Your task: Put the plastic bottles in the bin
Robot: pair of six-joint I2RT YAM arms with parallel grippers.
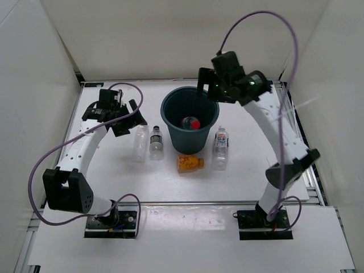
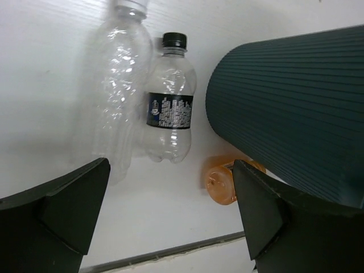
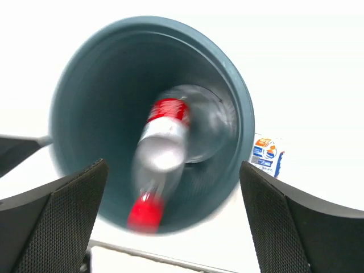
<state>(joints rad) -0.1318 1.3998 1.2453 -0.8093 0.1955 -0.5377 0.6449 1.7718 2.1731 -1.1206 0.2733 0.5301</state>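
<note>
- Red bottle [image 3: 162, 159] is inside the bin [image 1: 165, 114], blurred. Right end effector [image 3: 173, 168] hangs over the rim, jaws wide, holding nothing.
- Left end effector [image 1: 129, 118] gapes too, empty, just beyond the caps of the clear bottle [image 1: 140, 142] and dark-label bottle [image 1: 156, 142].
- Both lie side by side on the surface [image 1: 114, 182], long axes near-to-far, caps far. Left arm's clearly nearer.
- Bin wall crowds the dark-label one's right.
- Orange bottle [image 1: 190, 163] lies crosswise before the bin; blue-label bottle [image 1: 220, 147] sits right of it, on the right arm's side.

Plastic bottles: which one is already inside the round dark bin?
The clear bottle with the red label and cap; the other four lie outside the teal-grey bin.
</note>
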